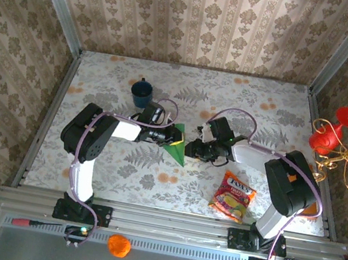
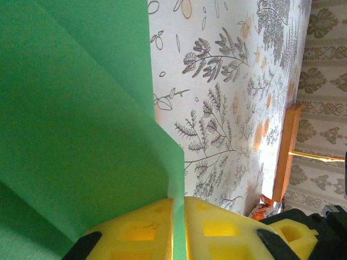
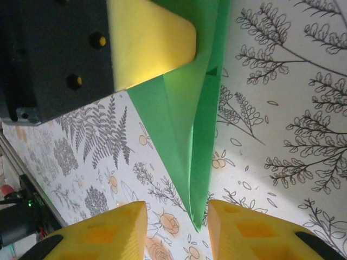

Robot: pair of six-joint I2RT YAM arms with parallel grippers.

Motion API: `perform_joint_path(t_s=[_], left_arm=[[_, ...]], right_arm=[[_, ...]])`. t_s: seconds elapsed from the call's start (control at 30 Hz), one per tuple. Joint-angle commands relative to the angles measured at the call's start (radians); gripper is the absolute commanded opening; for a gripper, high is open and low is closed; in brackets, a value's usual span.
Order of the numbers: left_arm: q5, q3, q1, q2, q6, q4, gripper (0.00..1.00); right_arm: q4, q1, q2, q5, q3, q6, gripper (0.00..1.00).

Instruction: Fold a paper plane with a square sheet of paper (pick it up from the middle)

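I see my left hand (image 2: pixel 174 225) pinching one folded edge of the green paper plane (image 1: pixel 176 145), near the middle of the floral surface (image 1: pixel 247 96). My right hand (image 3: pixel 179 222) is spread, its yellow fingers (image 3: pixel 108 230) straddling the plane's pointed tip.

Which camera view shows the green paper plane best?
Right wrist view: the paper plane is close, with pointed tip and folds clear. Top view shows it small and far away; left wrist view, flat green layers.
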Motion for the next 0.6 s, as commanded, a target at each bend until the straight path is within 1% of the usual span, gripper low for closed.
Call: perform_joint_path(t_s=[0.0,0.17,0.37,0.57], left_arm=[[-0.011,0.014,0.006,0.014,0.026,-0.019,0.14],[-0.009,0.018,0.007,0.016,0.026,-0.019,0.14],[-0.008,0.018,0.007,0.016,0.024,-0.019,0.14],[-0.011,0.018,0.007,0.017,0.025,-0.019,0.14]], right_arm=[[-0.037,0.007,0.038,0.040,0.037,0.003,0.36],[-0.067,0.031,0.089,0.043,0.082,-0.017,0.36],[-0.093,0.037,0.129,0.064,0.109,-0.026,0.36],[-0.135,0.045,0.163,0.097,0.129,-0.039,0.30]])
